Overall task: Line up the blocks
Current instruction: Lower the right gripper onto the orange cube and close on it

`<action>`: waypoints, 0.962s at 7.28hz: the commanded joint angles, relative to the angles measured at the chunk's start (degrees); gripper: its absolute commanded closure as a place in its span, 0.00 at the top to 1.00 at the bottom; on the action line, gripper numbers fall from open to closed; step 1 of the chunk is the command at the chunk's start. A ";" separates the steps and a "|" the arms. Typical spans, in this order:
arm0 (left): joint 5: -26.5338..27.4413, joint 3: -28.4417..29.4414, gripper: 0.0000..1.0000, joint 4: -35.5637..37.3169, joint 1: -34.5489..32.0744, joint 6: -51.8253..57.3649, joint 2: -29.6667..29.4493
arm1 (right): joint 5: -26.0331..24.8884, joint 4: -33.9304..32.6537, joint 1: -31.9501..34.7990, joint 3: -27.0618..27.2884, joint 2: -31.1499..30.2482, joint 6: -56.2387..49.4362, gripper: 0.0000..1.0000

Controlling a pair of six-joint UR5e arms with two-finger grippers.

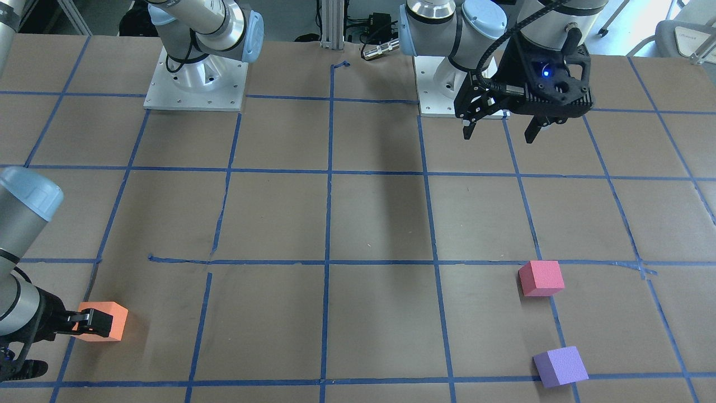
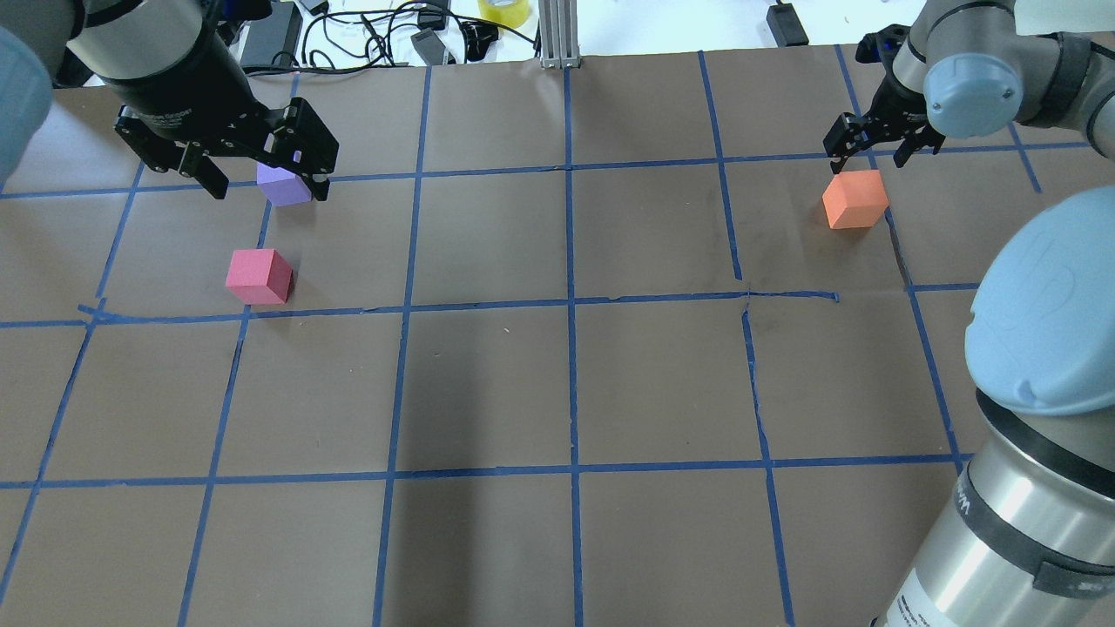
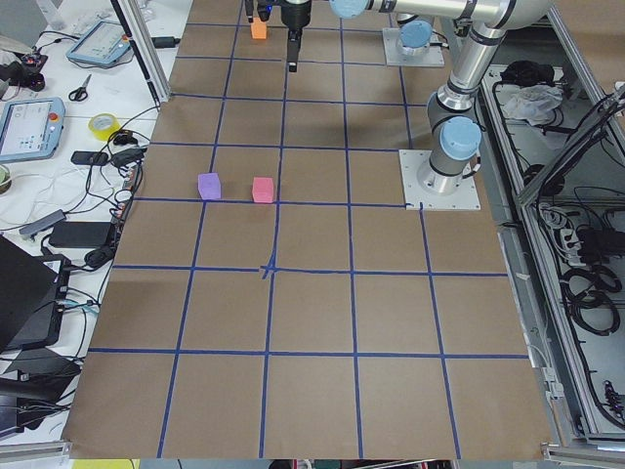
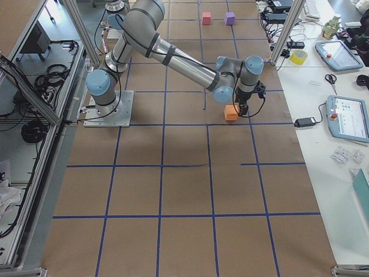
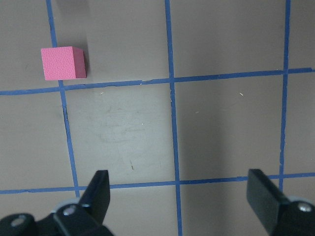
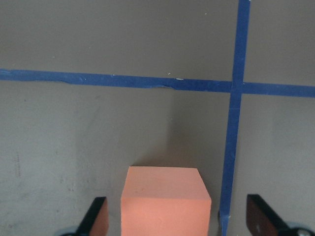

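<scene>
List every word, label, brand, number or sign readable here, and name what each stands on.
None can be read.
White lettering on the right arm's black band: too blurred.
Small print on the silver tube below it: too small.
Teach pendant screen: too small.
Orange block, pink block, purple block: no markings visible.

**A robotics lab bench**

The table (image 3: 312, 322), papered brown and gridded with blue tape (image 3: 271, 269), carries two robot arms (image 4: 173, 55) bolted down on metal plates (image 3: 467, 198). Along the table's edge opposite the robot (a cluttered white bench) lie teach pendants (image 3: 29, 127), a yellow tape roll (image 3: 103, 125), scissors (image 3: 80, 88) and black cables (image 2: 366, 39). Aluminium posts (image 3: 138, 49) frame the table.
</scene>
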 commanded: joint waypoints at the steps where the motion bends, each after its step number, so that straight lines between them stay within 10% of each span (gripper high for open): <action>1: 0.00 0.00 1.00 -0.02 0.05 0.00 0.01 | 0.11 -0.79 0.52 -0.12 0.86 0.43 0.96; 7: 0.09 -0.09 1.00 -0.02 -0.03 0.00 0.01 | -0.50 -1.50 0.35 1.72 2.01 -1.85 0.84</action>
